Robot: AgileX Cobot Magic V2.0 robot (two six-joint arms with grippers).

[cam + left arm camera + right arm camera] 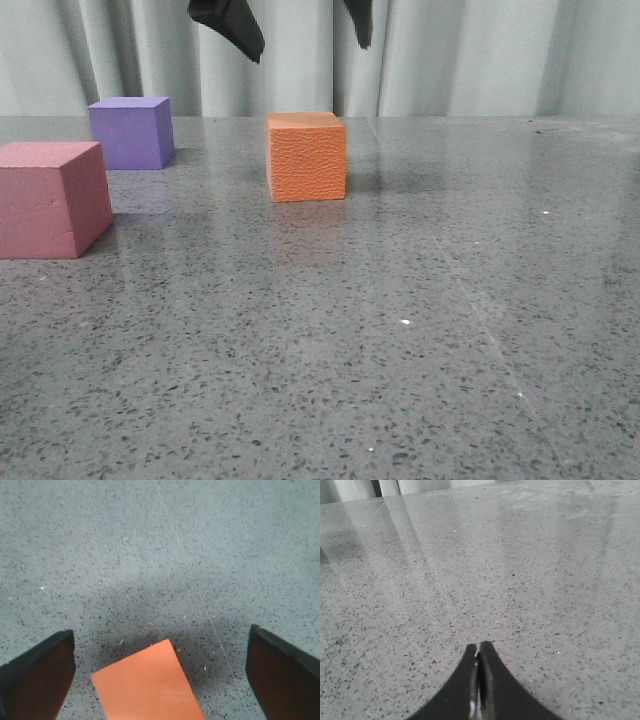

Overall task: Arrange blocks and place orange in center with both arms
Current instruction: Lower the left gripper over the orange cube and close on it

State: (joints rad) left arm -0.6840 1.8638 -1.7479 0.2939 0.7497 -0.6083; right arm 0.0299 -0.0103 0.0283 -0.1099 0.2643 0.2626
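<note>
**Status: orange set down mid-table, row not formed**

Orange cube (306,157) sits on the table (400,350), roughly mid-width in the front view, nothing touching it. Left gripper (290,35) hangs above it with fingers spread wide and empty. In the left wrist view the cube (147,687) lies between the 2 fingers (37,680), clear of both. Judging by that, orange placement looks done or nearly so.

Right gripper (478,675) has fingers pressed together, holding nothing, over bare table. None of the 3 cubes shows in its view, and it does not show in the front view.

Purple cube (130,132) and pink cube (50,198) both sit left of orange, well apart from it. Pink is nearer the camera, at the left edge of frame. Purple is further back.

Remaining, as I read it: 1 of those 2 cubes has to go to the right of orange so it ends up in the middle of the 3. Which cube, can't tell. Likely a right-arm job.
</note>
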